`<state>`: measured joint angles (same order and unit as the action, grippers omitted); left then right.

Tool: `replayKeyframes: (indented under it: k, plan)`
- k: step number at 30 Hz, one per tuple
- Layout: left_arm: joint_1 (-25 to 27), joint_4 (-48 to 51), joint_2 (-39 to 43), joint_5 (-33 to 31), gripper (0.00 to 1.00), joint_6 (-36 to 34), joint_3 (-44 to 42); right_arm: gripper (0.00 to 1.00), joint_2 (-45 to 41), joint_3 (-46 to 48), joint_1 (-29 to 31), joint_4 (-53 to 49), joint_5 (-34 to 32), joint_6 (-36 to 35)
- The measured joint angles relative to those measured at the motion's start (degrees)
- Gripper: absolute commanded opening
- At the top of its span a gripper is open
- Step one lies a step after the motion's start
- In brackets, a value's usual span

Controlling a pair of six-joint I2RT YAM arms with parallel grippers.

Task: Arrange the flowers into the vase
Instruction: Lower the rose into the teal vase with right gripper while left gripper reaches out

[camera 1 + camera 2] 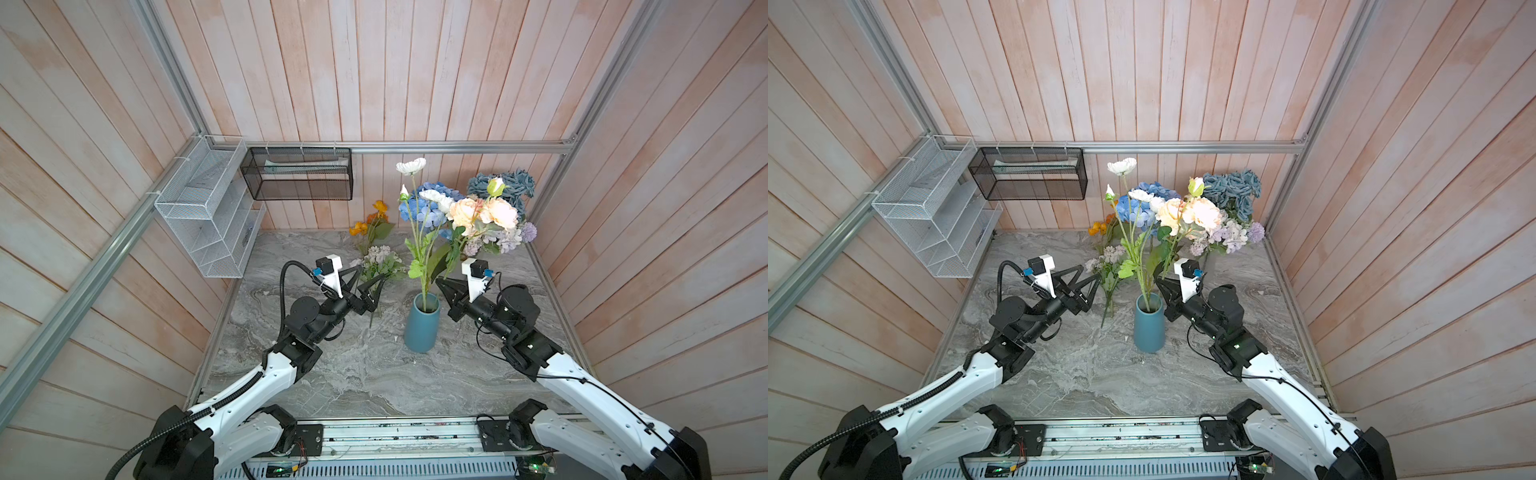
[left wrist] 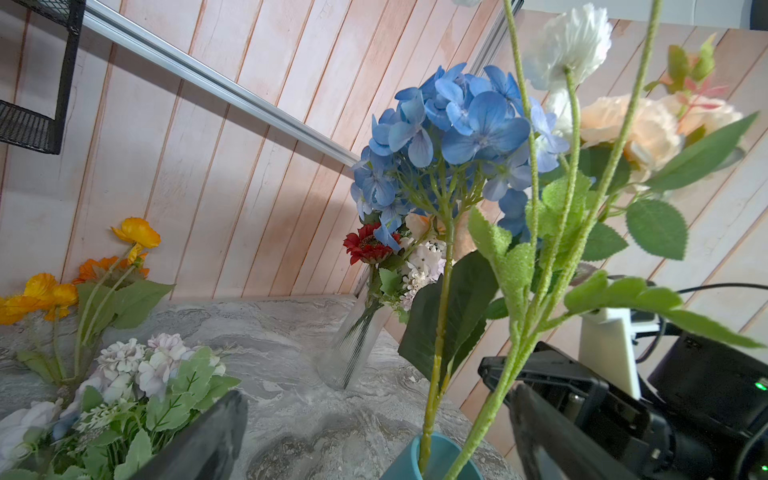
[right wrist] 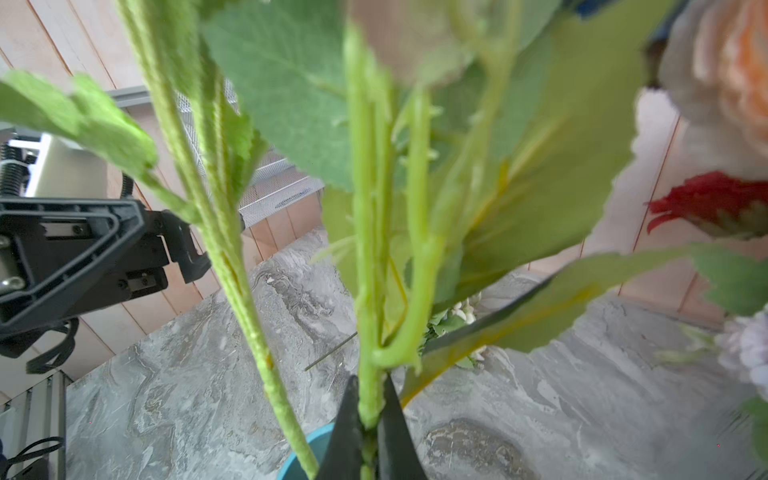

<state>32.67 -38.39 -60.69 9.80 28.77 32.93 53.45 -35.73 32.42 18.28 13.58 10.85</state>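
The teal vase (image 1: 420, 328) (image 1: 1148, 328) stands mid-table, with a white-bloomed spray (image 1: 411, 166) and a blue hydrangea (image 2: 457, 124) standing in it. My right gripper (image 1: 439, 282) (image 3: 370, 386) is shut on a green stem just right of the vase mouth. That stem runs up to the peach roses (image 1: 484, 212). My left gripper (image 1: 372, 272) (image 2: 376, 395) hangs open and empty left of the vase. Under it a lilac-and-white bunch (image 1: 380, 259) (image 2: 137, 365) lies on the table. Orange flowers (image 1: 370, 222) lie by the back wall.
A ribbed glass vase (image 2: 353, 345) in the back right corner holds a red bloom (image 2: 368, 245), lilac blooms (image 1: 507, 239) and dusty-blue roses (image 1: 503, 185). A white wire rack (image 1: 208, 216) and a black mesh basket (image 1: 297, 174) hang at the back left.
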Motion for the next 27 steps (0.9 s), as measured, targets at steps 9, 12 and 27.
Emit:
replayKeyframes:
  k: [9,12,27]
  plan:
    - [0.0,0.0,0.0,-1.1,1.00,0.0,-0.1,0.11,1.1,2.5,0.0,0.1,0.0,1.9]
    - [0.0,0.0,-0.1,-1.3,1.00,0.0,-0.1,0.19,1.0,2.8,0.0,-0.3,-0.1,2.5]
    - [-3.2,4.3,-1.0,-3.2,1.00,-0.5,-0.3,0.50,-8.0,2.8,0.0,-9.7,-1.6,5.2]
